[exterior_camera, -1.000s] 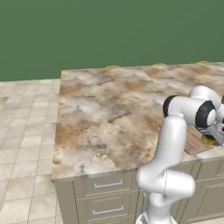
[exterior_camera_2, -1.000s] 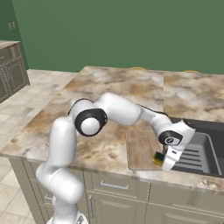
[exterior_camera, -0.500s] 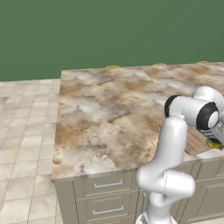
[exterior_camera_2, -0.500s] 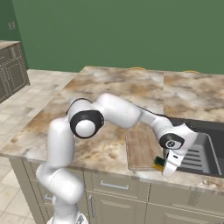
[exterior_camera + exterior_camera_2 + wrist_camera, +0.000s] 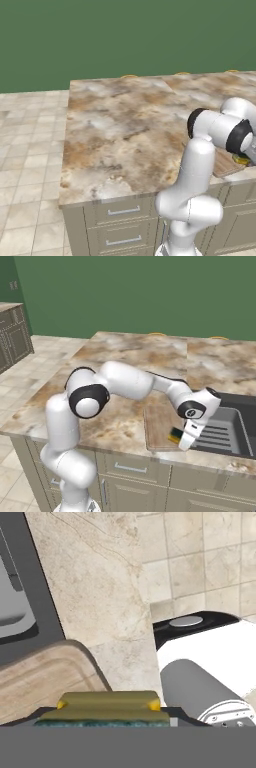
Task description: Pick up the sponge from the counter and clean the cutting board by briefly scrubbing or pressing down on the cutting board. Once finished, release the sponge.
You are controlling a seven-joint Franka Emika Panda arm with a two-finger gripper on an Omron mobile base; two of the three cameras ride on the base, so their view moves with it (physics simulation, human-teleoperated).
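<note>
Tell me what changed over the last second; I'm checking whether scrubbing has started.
The tool, shut on the sponge, slid toward the near edge of the board, close to its corner by the sink. The elbow swung slightly with it. No release. Board, sink and counter stayed put.
</note>
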